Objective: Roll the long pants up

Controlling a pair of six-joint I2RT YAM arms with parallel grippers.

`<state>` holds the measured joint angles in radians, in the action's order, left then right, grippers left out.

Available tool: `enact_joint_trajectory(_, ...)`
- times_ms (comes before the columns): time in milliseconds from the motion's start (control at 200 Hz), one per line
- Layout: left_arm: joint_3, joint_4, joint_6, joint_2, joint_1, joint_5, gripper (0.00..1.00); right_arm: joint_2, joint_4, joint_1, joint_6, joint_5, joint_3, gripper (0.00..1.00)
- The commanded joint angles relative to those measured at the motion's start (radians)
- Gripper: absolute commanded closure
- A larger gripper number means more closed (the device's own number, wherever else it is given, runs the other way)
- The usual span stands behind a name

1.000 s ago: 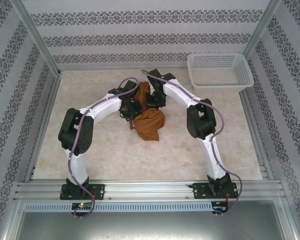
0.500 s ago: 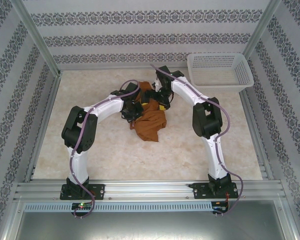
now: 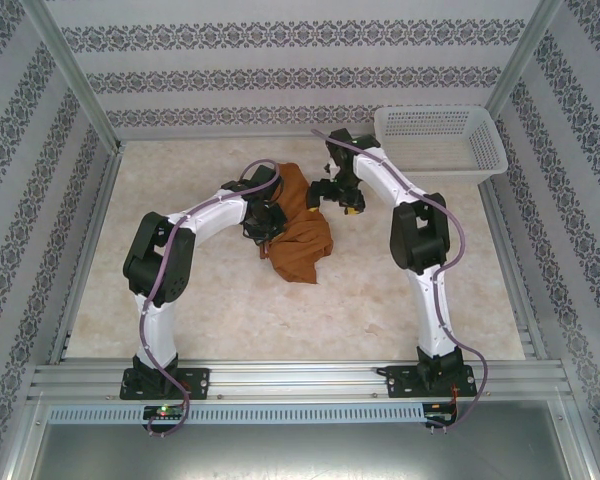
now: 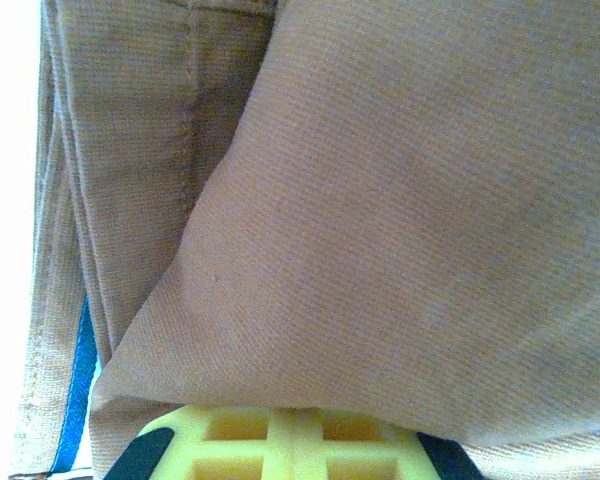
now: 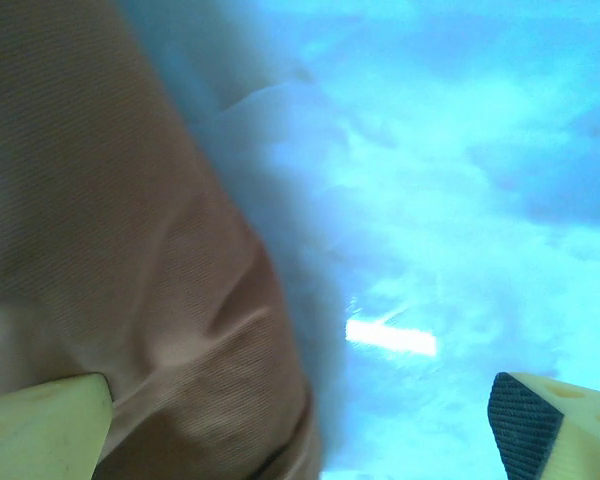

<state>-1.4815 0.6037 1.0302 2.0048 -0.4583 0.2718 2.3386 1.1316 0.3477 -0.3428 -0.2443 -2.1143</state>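
Pinching the long pants [image 3: 302,240] with my left claw [image 3: 265,222] fully closed on their bunched cloth on the table [image 3: 210,310], I am holding my right claw [image 5: 300,400] spread wide, empty, just beside the fabric.

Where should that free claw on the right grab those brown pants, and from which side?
Likely the bunched right edge of the long pants, approached from the right, where the open right gripper hangs beside it. The cloth there is heaped in folds, and the left gripper holds the opposite side.
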Motion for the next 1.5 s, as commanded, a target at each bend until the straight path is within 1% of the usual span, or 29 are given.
enact_joint_trajectory(0, 0.029, 0.019, 0.003, 0.003, -0.016, -0.038, 1.0, 0.055, -0.01, 0.014, 0.004, -0.018, -0.049, 0.03)
enact_joint_trajectory(120, 0.026, 0.023, 0.0, -0.008, -0.016, -0.041, 1.0, 0.092, -0.012, 0.03, -0.026, -0.081, -0.118, 0.03)
enact_joint_trajectory(210, 0.022, 0.025, -0.002, -0.016, -0.016, -0.044, 1.0, 0.094, -0.029, 0.045, -0.048, -0.118, -0.138, 0.03)
enact_joint_trajectory(325, 0.016, 0.021, -0.003, -0.021, -0.016, -0.037, 1.0, 0.081, -0.048, 0.057, -0.073, -0.157, -0.144, 0.03)
enact_joint_trajectory(485, 0.002, 0.027, -0.002, -0.026, -0.016, -0.039, 1.0, 0.052, -0.058, 0.067, -0.081, -0.171, -0.134, 0.03)
enact_joint_trajectory(619, -0.005, 0.029, -0.002, -0.028, -0.016, -0.042, 1.0, 0.054, -0.087, 0.069, -0.103, -0.228, -0.129, 0.04)
enact_joint_trajectory(749, -0.008, 0.044, -0.008, -0.031, -0.017, -0.052, 1.0, 0.037, -0.099, 0.078, -0.111, -0.233, -0.128, 0.04)
enact_joint_trajectory(894, -0.017, 0.059, -0.018, -0.043, -0.016, -0.083, 1.0, 0.006, -0.144, 0.084, -0.138, -0.269, -0.092, 0.04)
enact_joint_trajectory(1059, -0.133, 0.194, -0.062, -0.073, -0.016, -0.172, 1.0, -0.001, -0.17, 0.108, -0.145, -0.279, -0.074, 0.04)
enact_joint_trajectory(1079, -0.149, 0.214, -0.066, -0.08, -0.016, -0.181, 0.92, 0.001, -0.169, 0.11, -0.145, -0.279, -0.073, 0.04)
enact_joint_trajectory(1109, -0.176, 0.245, -0.075, -0.085, -0.016, -0.194, 0.76, 0.006, -0.17, 0.112, -0.145, -0.28, -0.073, 0.04)
enact_joint_trajectory(1119, -0.186, 0.259, -0.079, -0.085, -0.016, -0.199, 0.73, 0.007, -0.171, 0.113, -0.145, -0.28, -0.073, 0.04)
enact_joint_trajectory(1144, -0.211, 0.296, -0.087, -0.087, -0.016, -0.217, 0.61, 0.011, -0.171, 0.114, -0.146, -0.28, -0.072, 0.04)
enact_joint_trajectory(1164, -0.23, 0.324, -0.094, -0.091, -0.016, -0.235, 0.53, 0.014, -0.171, 0.115, -0.145, -0.281, -0.072, 0.04)
enact_joint_trajectory(1204, -0.253, 0.364, -0.1, -0.106, -0.017, -0.269, 0.32, 0.021, -0.172, 0.119, -0.144, -0.283, -0.071, 0.04)
enact_joint_trajectory(1209, -0.255, 0.367, -0.101, -0.109, -0.016, -0.274, 0.31, 0.021, -0.172, 0.12, -0.145, -0.283, -0.071, 0.04)
enact_joint_trajectory(1224, -0.257, 0.376, -0.102, -0.118, -0.016, -0.287, 0.19, 0.022, -0.174, 0.122, -0.145, -0.284, -0.069, 0.04)
enact_joint_trajectory(1229, -0.258, 0.379, -0.102, -0.121, -0.016, -0.292, 0.18, 0.023, -0.174, 0.123, -0.144, -0.284, -0.069, 0.04)
enact_joint_trajectory(1244, -0.258, 0.385, -0.102, -0.131, -0.016, -0.308, 0.06, 0.025, -0.176, 0.125, -0.144, -0.286, -0.069, 0.04)
enact_joint_trajectory(1254, -0.258, 0.389, -0.102, -0.138, -0.016, -0.317, 0.02, 0.026, -0.176, 0.128, -0.145, -0.286, -0.069, 0.04)
enact_joint_trajectory(1279, -0.257, 0.398, -0.103, -0.156, -0.016, -0.341, 0.0, 0.028, -0.176, 0.13, -0.143, -0.286, -0.069, 0.04)
enact_joint_trajectory(1369, -0.263, 0.453, -0.098, -0.21, -0.015, -0.438, 0.0, 0.032, -0.184, 0.144, -0.143, -0.286, -0.062, 0.04)
enact_joint_trajectory(1499, -0.225, 0.512, -0.053, -0.301, -0.013, -0.589, 0.0, 0.035, -0.184, 0.167, -0.138, -0.285, -0.064, 0.04)
